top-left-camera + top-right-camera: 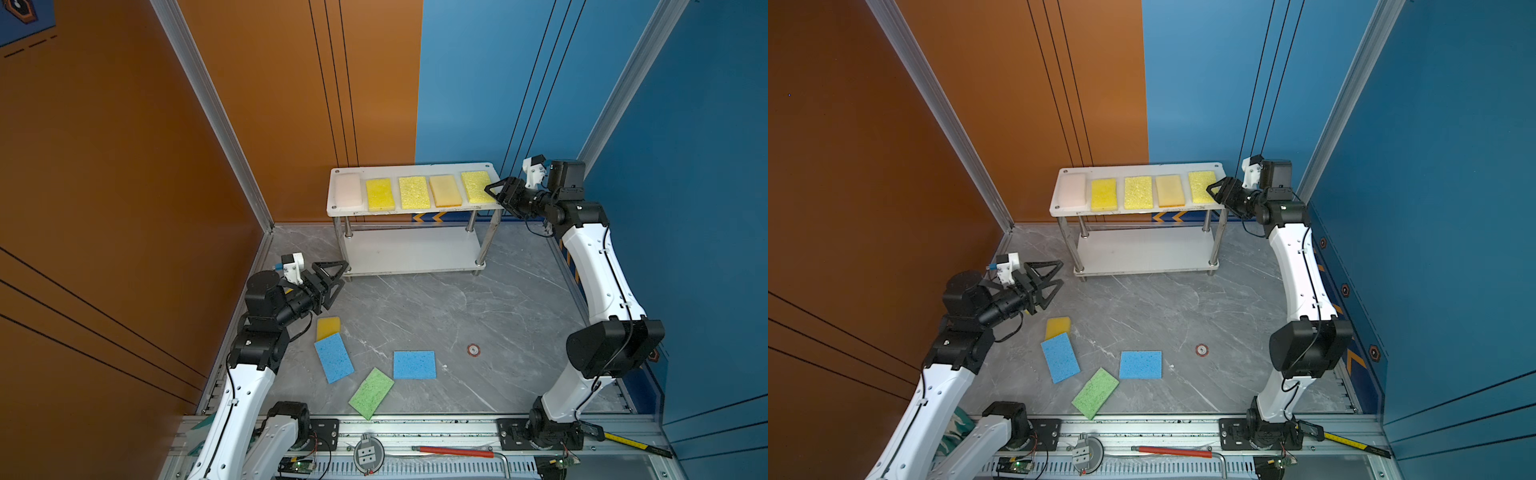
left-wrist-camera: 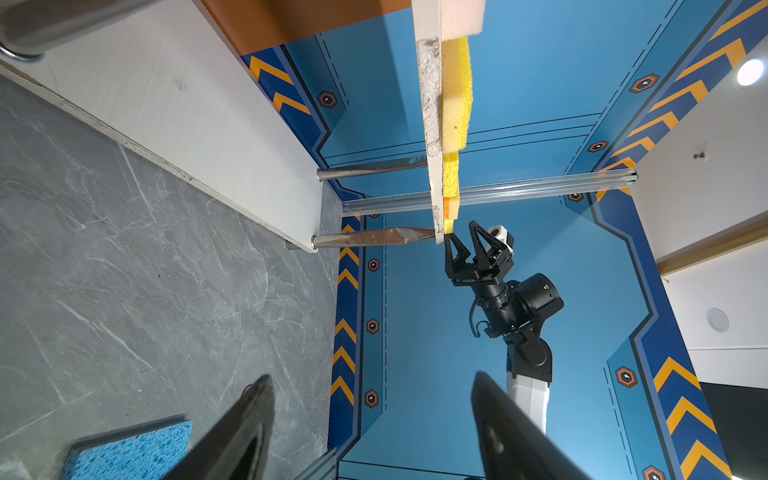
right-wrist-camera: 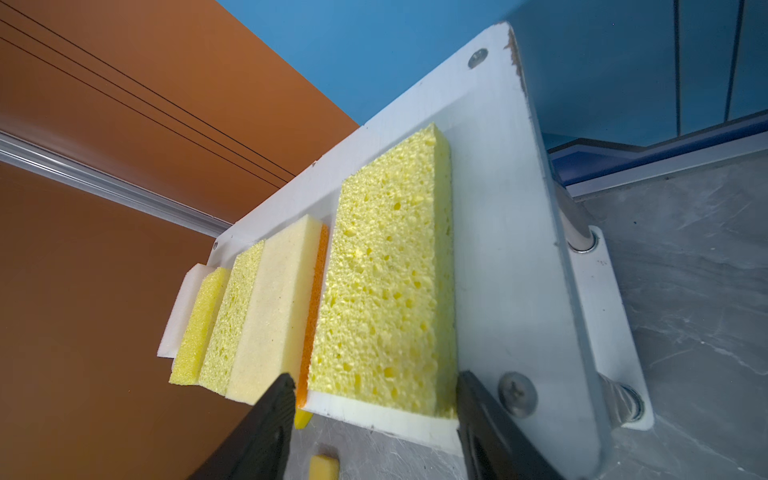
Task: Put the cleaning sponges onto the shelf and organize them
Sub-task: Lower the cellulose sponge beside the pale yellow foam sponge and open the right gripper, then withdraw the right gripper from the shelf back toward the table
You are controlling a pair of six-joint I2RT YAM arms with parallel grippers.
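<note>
The shelf (image 1: 415,212) stands at the back. Its top board carries a pinkish-white sponge (image 1: 348,190), two yellow ones (image 1: 380,194) (image 1: 414,192), a yellow-orange one (image 1: 445,190) and a porous yellow sponge (image 1: 476,185) at the right end. My right gripper (image 1: 496,192) (image 3: 372,376) is open at that end, with a finger on each side of the porous yellow sponge (image 3: 386,274). On the floor lie a yellow sponge (image 1: 328,327), two blue sponges (image 1: 333,357) (image 1: 414,365) and a green sponge (image 1: 371,393). My left gripper (image 1: 344,274) (image 2: 372,378) hangs open and holds nothing, beside the shelf's lower left corner.
The shelf's lower board (image 1: 411,249) is bare. A small round marker (image 1: 473,350) sits on the marble floor. On the front rail lie a red-handled tool (image 1: 453,451) and a yellow-and-black tool (image 1: 636,444). A green-and-white glove (image 1: 955,432) shows under the left arm. Walls close in behind and at both sides.
</note>
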